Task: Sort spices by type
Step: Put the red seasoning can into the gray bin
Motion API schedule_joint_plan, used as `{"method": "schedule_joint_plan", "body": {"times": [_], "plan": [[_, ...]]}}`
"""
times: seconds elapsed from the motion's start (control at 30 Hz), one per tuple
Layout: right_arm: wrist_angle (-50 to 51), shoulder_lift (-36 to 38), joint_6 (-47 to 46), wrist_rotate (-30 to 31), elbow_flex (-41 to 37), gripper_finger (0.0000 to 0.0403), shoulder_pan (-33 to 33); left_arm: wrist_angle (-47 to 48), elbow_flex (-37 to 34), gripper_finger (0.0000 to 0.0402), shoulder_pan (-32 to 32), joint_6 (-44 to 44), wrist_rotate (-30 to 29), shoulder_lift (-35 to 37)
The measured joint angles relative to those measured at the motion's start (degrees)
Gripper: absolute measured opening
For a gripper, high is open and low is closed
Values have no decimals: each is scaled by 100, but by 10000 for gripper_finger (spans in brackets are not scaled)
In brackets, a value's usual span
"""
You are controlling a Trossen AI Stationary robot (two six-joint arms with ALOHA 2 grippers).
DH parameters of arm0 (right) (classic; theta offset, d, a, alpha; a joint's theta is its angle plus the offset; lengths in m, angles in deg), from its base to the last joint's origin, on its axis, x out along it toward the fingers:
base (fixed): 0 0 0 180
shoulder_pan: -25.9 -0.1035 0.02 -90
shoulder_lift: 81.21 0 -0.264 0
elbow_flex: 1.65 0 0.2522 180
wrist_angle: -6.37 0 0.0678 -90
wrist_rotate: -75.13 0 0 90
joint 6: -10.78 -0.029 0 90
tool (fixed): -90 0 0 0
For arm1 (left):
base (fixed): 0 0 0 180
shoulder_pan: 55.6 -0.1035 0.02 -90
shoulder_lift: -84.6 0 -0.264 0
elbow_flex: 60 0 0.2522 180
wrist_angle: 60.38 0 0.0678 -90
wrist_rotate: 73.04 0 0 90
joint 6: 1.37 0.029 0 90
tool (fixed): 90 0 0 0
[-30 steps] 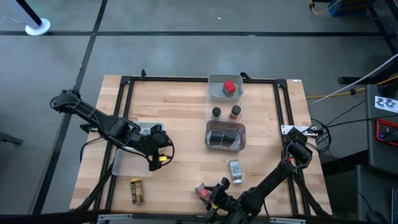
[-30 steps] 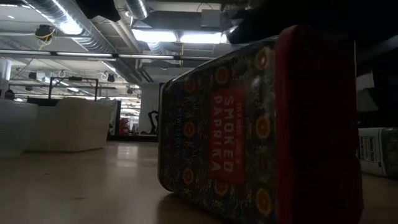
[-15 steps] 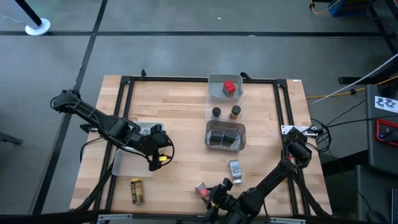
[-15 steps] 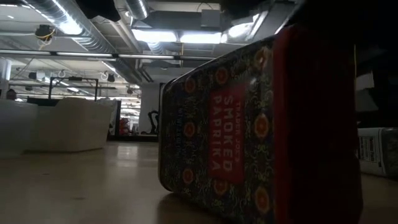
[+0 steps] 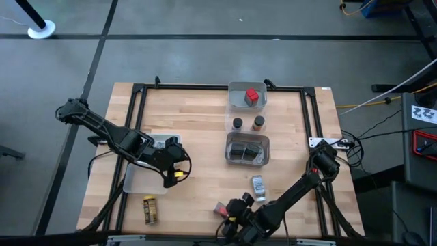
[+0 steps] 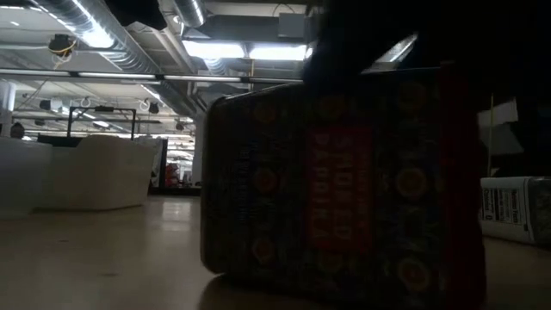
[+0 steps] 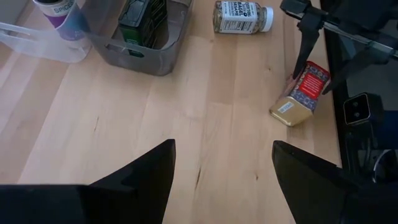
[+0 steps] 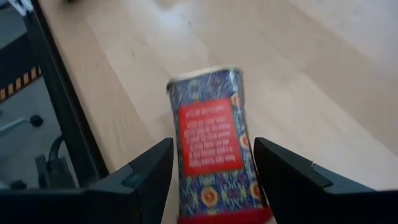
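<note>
The left gripper (image 5: 172,176) hovers with its fingers spread and nothing between them, at the near right corner of a clear tray (image 5: 136,179) that its arm largely covers. Nearer the front edge than this gripper, a brown-labelled jar (image 5: 149,209) lies on its side on the table (image 5: 198,130).

Well to the right of the left gripper, along the middle of the table, stand three more clear trays. The far tray (image 5: 235,99) holds a red box (image 5: 252,96). The near tray (image 5: 262,145) holds green tins (image 5: 246,152), seen upright in the left wrist view. The middle tray holds a small dark jar (image 5: 237,123) and an orange-brown jar (image 5: 258,123), just apart.

The right gripper (image 5: 232,213) is low at the front edge, fingers parted on either side of a red-and-blue paprika tin (image 8: 214,152); whether the fingers press on it cannot be told. Just beyond this gripper, towards the trays, a silver-grey jar (image 5: 258,185) lies on its side.
</note>
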Motion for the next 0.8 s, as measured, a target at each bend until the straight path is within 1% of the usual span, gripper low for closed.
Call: {"method": "schedule_joint_plan", "body": {"times": [0.13,0.3,0.37,0.47,0.57,0.7,0.8], "plan": [[181,0,2,-337,0,225,7,-1,1,251,0,0,-1,0],[319,0,26,-414,4,224,7,-33,0,251,1,-3,-1,-70],[372,4,28,-463,8,215,7,-49,0,251,26,-26,-1,-196],[393,17,125,-471,11,185,7,-242,0,251,78,-12,-1,-508],[380,20,199,-629,16,180,35,-959,0,251,206,235,0,-946],[393,26,301,-1153,94,180,131,-2300,1,251,415,1030,30,-1564],[447,14,467,-1551,273,180,230,-3040,0,251,544,1517,34,-2032]]}}
